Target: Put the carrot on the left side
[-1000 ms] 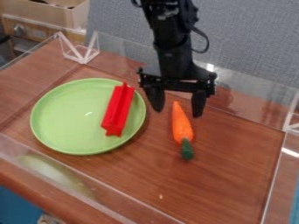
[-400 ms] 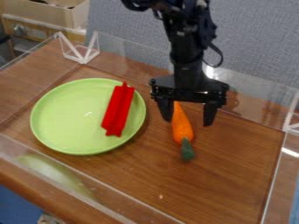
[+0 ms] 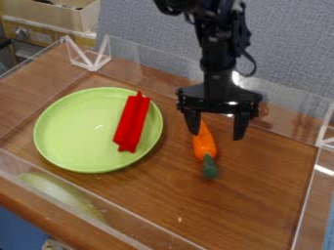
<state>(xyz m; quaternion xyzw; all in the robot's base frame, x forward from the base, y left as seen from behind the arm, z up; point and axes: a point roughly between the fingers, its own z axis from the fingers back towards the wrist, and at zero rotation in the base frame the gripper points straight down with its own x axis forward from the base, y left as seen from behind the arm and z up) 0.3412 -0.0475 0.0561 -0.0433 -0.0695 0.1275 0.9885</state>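
The carrot (image 3: 204,149) lies on the desk (image 3: 261,215) just right of the green plate (image 3: 78,137) (which holds a red block (image 3: 132,119)). Above its orange end hangs the gripper (image 3: 218,127), jaws spread and empty. Grasping and moving the carrot left remain undone.

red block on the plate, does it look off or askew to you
Slightly. The red block lies at the green plate's right edge, its far end poking over the rim instead of lying flat inside. The carrot lies on the table; nothing is spilled.
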